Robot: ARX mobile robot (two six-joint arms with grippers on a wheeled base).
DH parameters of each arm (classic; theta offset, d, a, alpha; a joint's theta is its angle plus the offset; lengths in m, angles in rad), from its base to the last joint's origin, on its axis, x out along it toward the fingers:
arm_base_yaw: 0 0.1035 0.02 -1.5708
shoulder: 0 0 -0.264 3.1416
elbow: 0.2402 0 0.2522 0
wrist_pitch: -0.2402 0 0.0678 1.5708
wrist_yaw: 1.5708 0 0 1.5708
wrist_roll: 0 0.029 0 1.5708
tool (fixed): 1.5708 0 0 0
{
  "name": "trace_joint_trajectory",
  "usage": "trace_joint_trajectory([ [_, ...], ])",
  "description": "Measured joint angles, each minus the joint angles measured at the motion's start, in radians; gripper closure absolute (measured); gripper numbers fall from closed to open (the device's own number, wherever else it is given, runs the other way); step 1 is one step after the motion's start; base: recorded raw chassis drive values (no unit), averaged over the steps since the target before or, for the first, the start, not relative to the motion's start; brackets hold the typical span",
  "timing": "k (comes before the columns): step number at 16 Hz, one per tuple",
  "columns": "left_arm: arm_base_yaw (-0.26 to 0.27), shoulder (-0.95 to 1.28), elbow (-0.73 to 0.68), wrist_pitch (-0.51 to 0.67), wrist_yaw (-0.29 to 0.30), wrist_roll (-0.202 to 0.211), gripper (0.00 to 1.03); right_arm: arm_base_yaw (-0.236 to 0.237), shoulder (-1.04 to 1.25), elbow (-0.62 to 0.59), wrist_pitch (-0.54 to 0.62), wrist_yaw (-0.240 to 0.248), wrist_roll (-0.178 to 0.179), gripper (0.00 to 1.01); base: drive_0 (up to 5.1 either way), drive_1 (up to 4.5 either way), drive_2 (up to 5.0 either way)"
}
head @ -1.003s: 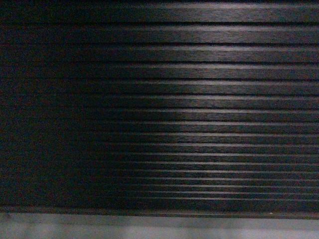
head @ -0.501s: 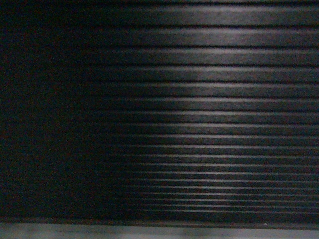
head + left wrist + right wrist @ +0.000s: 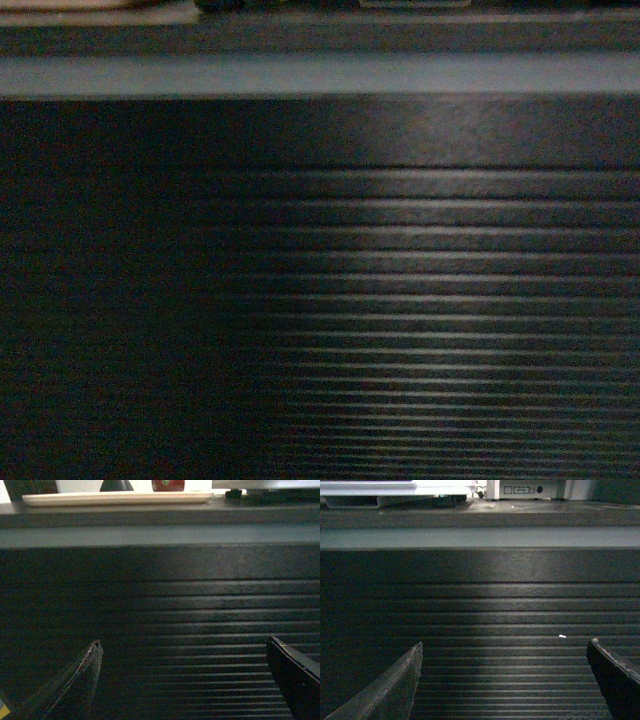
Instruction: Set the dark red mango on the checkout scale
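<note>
1. In front of the robot, very near, stands the checkout (image 3: 400, 300); its dark ribbed front panel fills most of all three views, and its grey top edge runs as a band near 12 o'clock.
2. In the left wrist view, on the worktop at 12 o'clock, lies a flat beige tray (image 3: 117, 498).
3. The dark red mango (image 3: 168, 485) sits on or just behind this tray, a little right of the middle; only its lower part shows, because the picture edge cuts it off.
4. Left of the mango, at about 11 o'clock, a dark cone-shaped thing (image 3: 116, 485) stands; I cannot tell what it is.
5. The scale (image 3: 395, 489) appears in the right wrist view at 11 o'clock as a white flat body on the worktop, seen from low and cut off by the picture edge.
6. Right of the scale, at about 1 o'clock, is a light grey box with small ports (image 3: 527, 489).
7. The left tool (image 3: 182, 652) is released: its two fingers stand wide apart at 7 and 5 o'clock with nothing between them, facing the ribbed panel below the worktop.
8. The right tool (image 3: 502, 652) is released in the same way, its fingers wide apart and holding nothing.
9. The mango and the scale are apart; the fruit is near the tray and not on the scale.
</note>
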Motion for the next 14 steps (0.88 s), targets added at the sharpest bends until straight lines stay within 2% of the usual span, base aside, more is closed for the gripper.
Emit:
trace_joint_trajectory([
  [14, 0.000, 0.000, 0.000, 0.003, 0.000, 0.000, 0.05, 0.000, 0.000, 0.000, 0.005, 0.000, 0.001, 0.03, 0.0, 0.00, 0.0],
])
